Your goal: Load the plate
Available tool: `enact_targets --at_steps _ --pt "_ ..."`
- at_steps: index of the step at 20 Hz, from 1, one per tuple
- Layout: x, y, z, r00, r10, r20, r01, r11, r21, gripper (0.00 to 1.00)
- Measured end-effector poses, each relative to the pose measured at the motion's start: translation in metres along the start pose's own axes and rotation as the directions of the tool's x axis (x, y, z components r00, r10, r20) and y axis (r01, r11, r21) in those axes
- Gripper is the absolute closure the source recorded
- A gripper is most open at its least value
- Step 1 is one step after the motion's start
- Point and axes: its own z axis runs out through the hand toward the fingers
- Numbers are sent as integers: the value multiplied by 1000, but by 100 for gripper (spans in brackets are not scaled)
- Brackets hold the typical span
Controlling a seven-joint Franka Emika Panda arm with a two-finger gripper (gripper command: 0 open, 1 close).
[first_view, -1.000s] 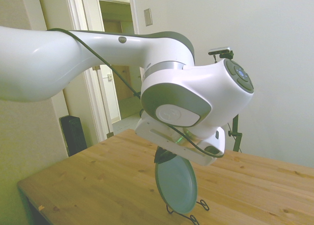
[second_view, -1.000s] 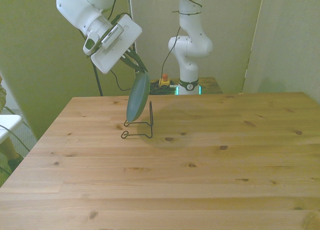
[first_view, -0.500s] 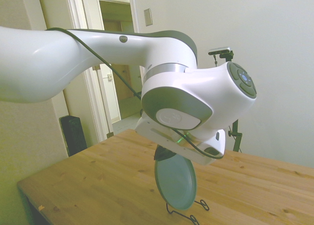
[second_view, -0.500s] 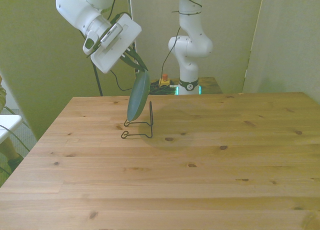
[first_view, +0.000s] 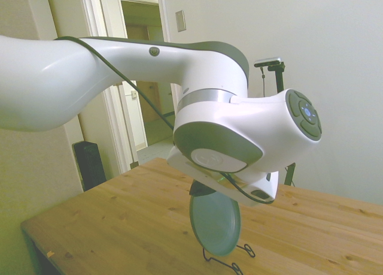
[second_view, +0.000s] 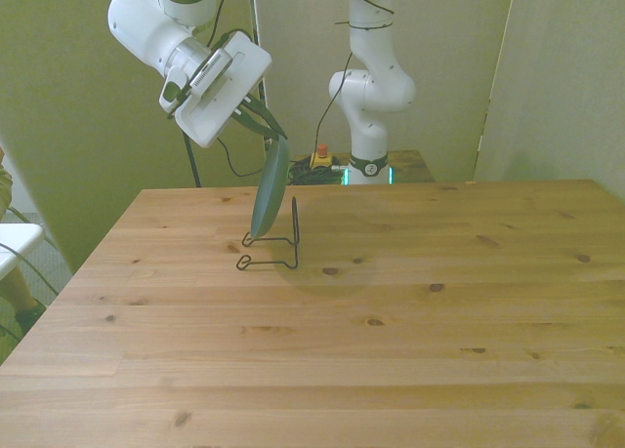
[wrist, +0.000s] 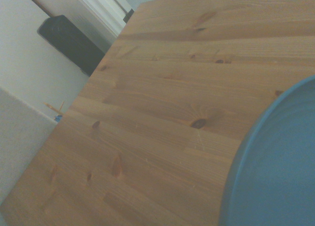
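The teal-green plate (second_view: 269, 186) is held nearly on edge just above a thin black wire stand (second_view: 273, 251) toward the table's far side, at the front view's left. My gripper (second_view: 268, 130) is shut on the plate's top rim, with the white housing slanting up and away above it. From the side, the plate (first_view: 215, 224) shows its round face below the gripper (first_view: 201, 190), and its lower edge hangs just above the stand (first_view: 230, 262). The wrist view catches a curved part of the plate (wrist: 278, 172) over the wooden table (wrist: 147, 117).
The wooden table (second_view: 391, 331) stretches wide toward the camera in the front view. A second white robot arm (second_view: 371, 77) stands behind its far edge. A black speaker (first_view: 90, 164) sits on the floor by a doorway, past the table's corner.
The gripper housing has swung and tilted a little, and the plate now stands more upright, showing thinner and more edge-on in the front view. The stand has not moved.
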Motion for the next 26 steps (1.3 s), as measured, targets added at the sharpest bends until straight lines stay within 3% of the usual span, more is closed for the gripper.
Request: enact_targets --at_steps 11,26 --pt "-3 14 17 1000 -11 13 11 999 50 100" --pt "0 22 23 1000 -7 19 6 998 60 100"
